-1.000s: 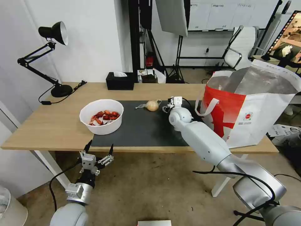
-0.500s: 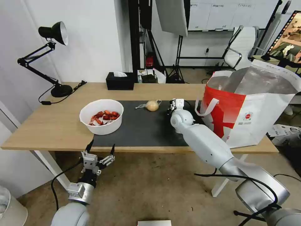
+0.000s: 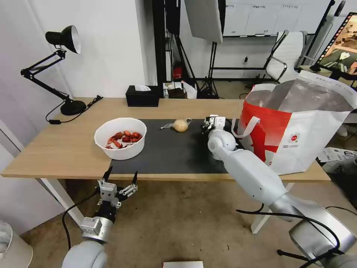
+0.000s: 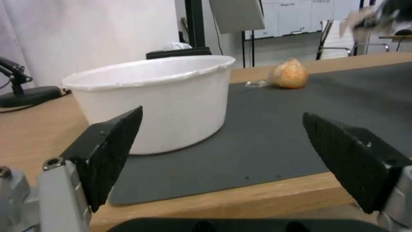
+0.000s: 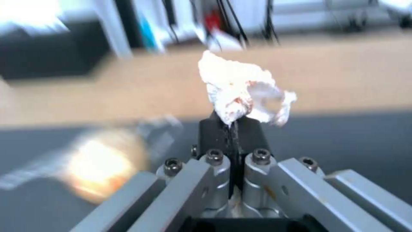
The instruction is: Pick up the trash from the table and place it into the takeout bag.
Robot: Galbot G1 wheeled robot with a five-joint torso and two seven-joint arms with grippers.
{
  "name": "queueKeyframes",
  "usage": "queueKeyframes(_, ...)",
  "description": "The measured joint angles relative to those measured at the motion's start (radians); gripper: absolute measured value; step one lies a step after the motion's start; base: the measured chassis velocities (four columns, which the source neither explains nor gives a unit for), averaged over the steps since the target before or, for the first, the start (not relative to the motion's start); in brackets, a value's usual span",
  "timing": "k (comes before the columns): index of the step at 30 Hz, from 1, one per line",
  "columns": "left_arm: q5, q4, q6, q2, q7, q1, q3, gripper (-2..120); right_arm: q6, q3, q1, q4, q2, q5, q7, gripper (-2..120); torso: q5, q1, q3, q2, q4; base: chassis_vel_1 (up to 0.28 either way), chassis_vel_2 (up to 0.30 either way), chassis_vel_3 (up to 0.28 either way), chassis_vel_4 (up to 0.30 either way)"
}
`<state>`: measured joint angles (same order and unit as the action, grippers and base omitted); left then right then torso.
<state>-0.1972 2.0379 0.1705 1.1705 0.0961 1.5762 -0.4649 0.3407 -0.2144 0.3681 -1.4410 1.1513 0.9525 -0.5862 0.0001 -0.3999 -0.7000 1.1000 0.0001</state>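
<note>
The right end effector (image 5: 231, 124) is clamped on a crumpled white tissue (image 5: 242, 90), with the blurred knotted clear bag holding a tan lump (image 5: 101, 164) beside it. The left end effector (image 4: 223, 154) hangs spread wide before the table (image 4: 34, 129) edge, facing a white bowl (image 4: 159, 96) whose contents its wall hides.

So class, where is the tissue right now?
The tissue is pinched in the right hand, above the mat, between the knotted bag and the takeout bag.

We see a white wall (image 3: 108, 44) behind the far left corner of the desk, where a black desk lamp (image 3: 61, 41) stands. A brownish floor (image 3: 178, 223) spreads below. Behind the far edge stand black light stands (image 3: 212, 67), a whiteboard (image 3: 267, 16) and a white office chair (image 3: 286, 56) at the right.
</note>
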Motion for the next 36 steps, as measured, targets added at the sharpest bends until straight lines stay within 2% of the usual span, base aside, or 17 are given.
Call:
queueKeyframes(1,0.0,0.0,0.0,0.0,0.0,0.0,0.0,100,0.0,0.0,0.0,0.0,0.0,0.0,0.0,0,0.0,0.0,0.0,0.0,0.0,0.0,0.0,0.0,0.0)
queueKeyframes(3,-0.001,0.007,0.0,-0.003,0.001,0.005,-0.008,100,-0.028,0.013,0.03,-0.12,-0.054,-0.016,0.007,0,-0.0001,0.0,0.0,0.0,0.0,0.0,0.0,0.0,0.0)
queueKeyframes(4,-0.001,0.007,0.0,-0.003,0.001,0.005,-0.008,100,-0.028,0.013,0.03,-0.12,-0.054,-0.016,0.007,0,-0.0001,0.0,0.0,0.0,0.0,0.0,0.0,0.0,0.0)
queueKeyframes(5,-0.001,0.012,0.0,-0.005,0.001,0.009,-0.012,100,-0.049,0.027,0.054,-0.209,-0.094,-0.046,0.01,0,-0.0001,0.0,0.0,0.0,-0.0002,0.0,0.0,0.0,0.0)
queueKeyframes(7,-0.001,0.015,0.0,-0.006,0.001,0.014,-0.016,100,-0.075,0.054,0.088,-0.303,-0.139,-0.103,0.013,0,0.0,0.0,0.0,0.0,-0.0004,0.0,0.0,0.0,0.0)
queueKeyframes(10,-0.001,0.015,0.0,-0.006,0.002,0.015,-0.017,100,-0.087,0.067,0.099,-0.329,-0.15,-0.13,0.017,0,0.0,0.0,0.0,0.0,-0.0004,0.0,0.0,0.0,0.0)
queueKeyframes(12,0.004,0.016,0.0,-0.001,0.002,0.023,-0.017,100,-0.143,0.117,0.129,-0.384,-0.188,-0.223,0.033,0,-0.0001,0.0,0.0,0.0,-0.0003,0.0,0.0,0.0,0.0)
queueKeyframes(13,0.004,0.016,0.0,-0.001,0.002,0.023,-0.017,100,-0.143,0.117,0.129,-0.384,-0.188,-0.223,0.033,0,-0.0001,0.0,0.0,0.0,-0.0003,0.0,0.0,0.0,0.0)
queueKeyframes(16,0.013,0.017,0.0,0.005,0.001,0.025,-0.007,100,-0.234,0.168,0.127,-0.38,-0.204,-0.273,0.057,0,0.0,0.0,0.0,0.0,-0.0003,0.0,0.0,0.0,0.0)
queueKeyframes(20,0.014,0.019,0.0,0.006,0.001,0.025,-0.006,100,-0.273,0.199,0.095,-0.358,-0.212,-0.278,0.063,0,-0.0001,0.0,0.0,0.0,-0.0001,0.0,0.0,0.0,0.0)
queueKeyframes(25,0.017,0.031,0.0,0.007,0.001,0.034,-0.008,100,-0.248,0.219,0.072,-0.342,-0.235,-0.28,0.025,0,0.0,0.0,0.0,0.0,-0.0001,0.0,0.0,0.0,0.0)
queueKeyframes(28,0.021,0.032,0.0,0.011,0.001,0.039,-0.01,100,-0.165,0.234,0.07,-0.346,-0.258,-0.273,-0.066,0,0.0,0.0,0.0,0.0,-0.0001,0.0,0.0,0.0,0.0)
queueKeyframes(29,0.021,0.032,0.0,0.011,0.001,0.039,-0.01,100,-0.165,0.234,0.07,-0.346,-0.258,-0.273,-0.066,0,0.0,0.0,0.0,0.0,-0.0001,0.0,0.0,0.0,0.0)
queueKeyframes(32,0.027,0.032,0.001,0.016,0.001,0.042,-0.008,100,-0.104,0.254,0.074,-0.356,-0.274,-0.247,-0.209,0,-0.0001,0.0,0.0,0.0,-0.0002,0.0,0.0,0.0,0.0)
queueKeyframes(33,0.027,0.032,0.001,0.016,0.001,0.042,-0.008,100,-0.104,0.254,0.074,-0.356,-0.274,-0.247,-0.209,0,-0.0001,0.0,0.0,0.0,-0.0002,0.0,0.0,0.0,0.0)
queueKeyframes(36,0.029,0.032,0.002,0.019,0.0,0.042,-0.003,100,-0.058,0.274,0.082,-0.36,-0.281,-0.232,-0.327,0,0.0,0.0,0.0,0.0,-0.0001,0.0,0.0,0.0,0.0)
